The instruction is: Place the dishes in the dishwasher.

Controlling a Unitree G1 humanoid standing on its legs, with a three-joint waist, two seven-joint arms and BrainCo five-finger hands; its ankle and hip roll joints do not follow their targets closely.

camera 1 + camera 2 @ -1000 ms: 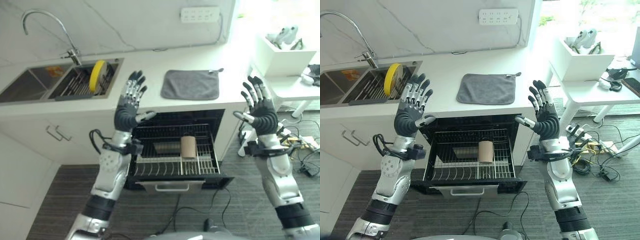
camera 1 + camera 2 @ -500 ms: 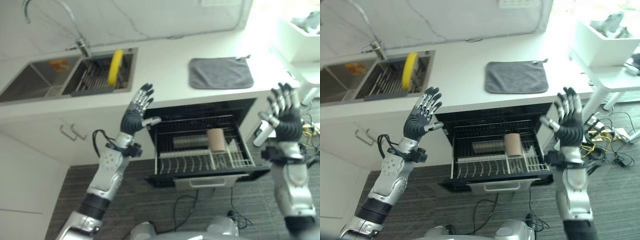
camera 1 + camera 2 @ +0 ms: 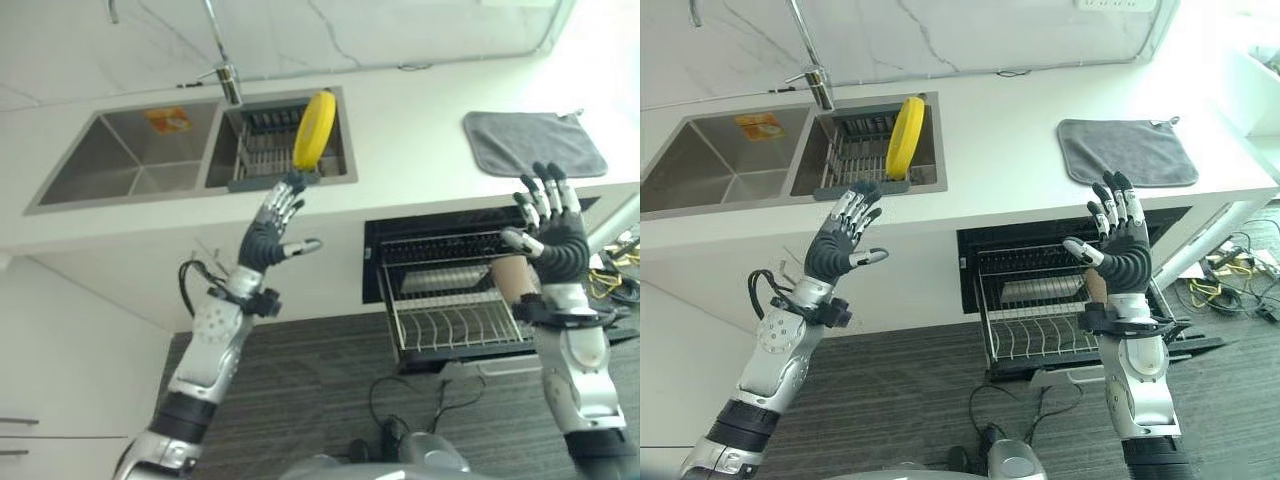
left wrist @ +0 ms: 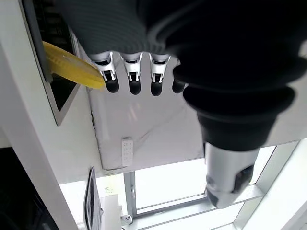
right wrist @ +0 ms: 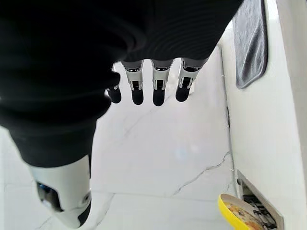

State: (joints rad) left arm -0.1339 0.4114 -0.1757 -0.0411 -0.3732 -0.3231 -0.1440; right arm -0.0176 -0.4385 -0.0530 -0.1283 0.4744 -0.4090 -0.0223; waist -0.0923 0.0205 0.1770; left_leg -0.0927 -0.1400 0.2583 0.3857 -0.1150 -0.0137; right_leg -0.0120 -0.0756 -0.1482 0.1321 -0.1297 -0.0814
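Early stage — yellow plate (image 3: 904, 136) stands upright in sink rack (image 3: 855, 160), untouched. Dishwasher rack (image 3: 1040, 325) pulled out, holding one brown cup (image 3: 510, 275). Left hand (image 3: 835, 245) and right hand (image 3: 1118, 240) raised, fingers spread, empty.

No words, numbers or signs can be read anywhere. An orange sticker (image 3: 760, 125) lies in the left sink basin (image 3: 715, 175), upper left of the frame, but its print is too small to make out. The yellow plate (image 3: 904, 136) shows no legible marks.
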